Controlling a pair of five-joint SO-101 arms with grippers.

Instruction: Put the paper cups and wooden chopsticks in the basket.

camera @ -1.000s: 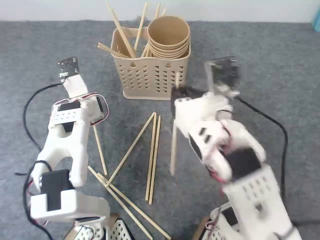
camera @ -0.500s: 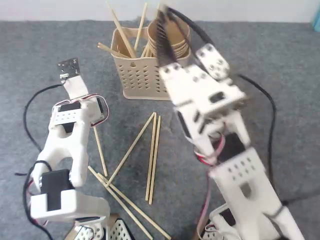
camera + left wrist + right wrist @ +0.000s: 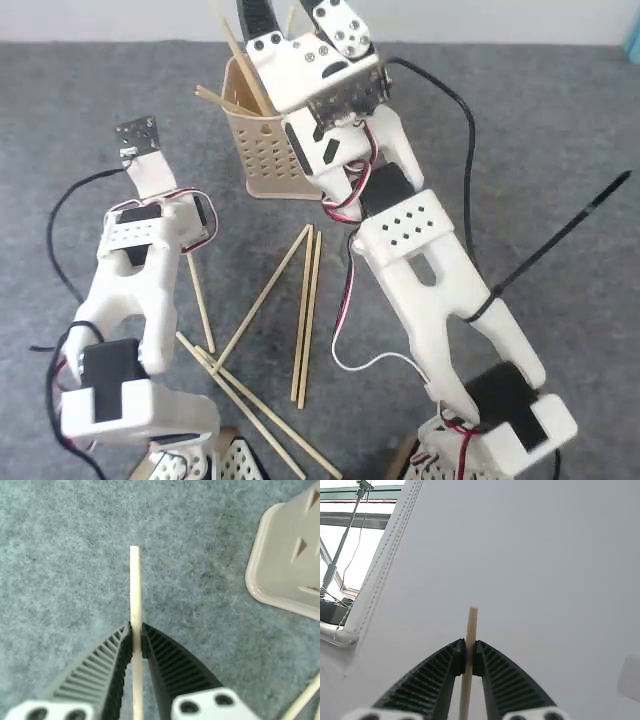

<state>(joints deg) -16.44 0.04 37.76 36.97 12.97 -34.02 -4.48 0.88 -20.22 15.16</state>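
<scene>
the left tool (image 3: pixel 136 630) clenches a chopstick (image 3: pixel 134 580) low over the grey surface (image 3: pixel 60 540) beside the basket (image 3: pixel 285 555). the right tool (image 3: pixel 469 650) grasps a second chopstick (image 3: pixel 471 625) high above the basket. loose chopsticks (image 3: pixel 305 310) lie on the surface.

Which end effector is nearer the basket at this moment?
Right. The right end effector is raised about over the basket, gripping a chopstick; the left end effector is low, off to the basket's side, gripping another chopstick.
</scene>
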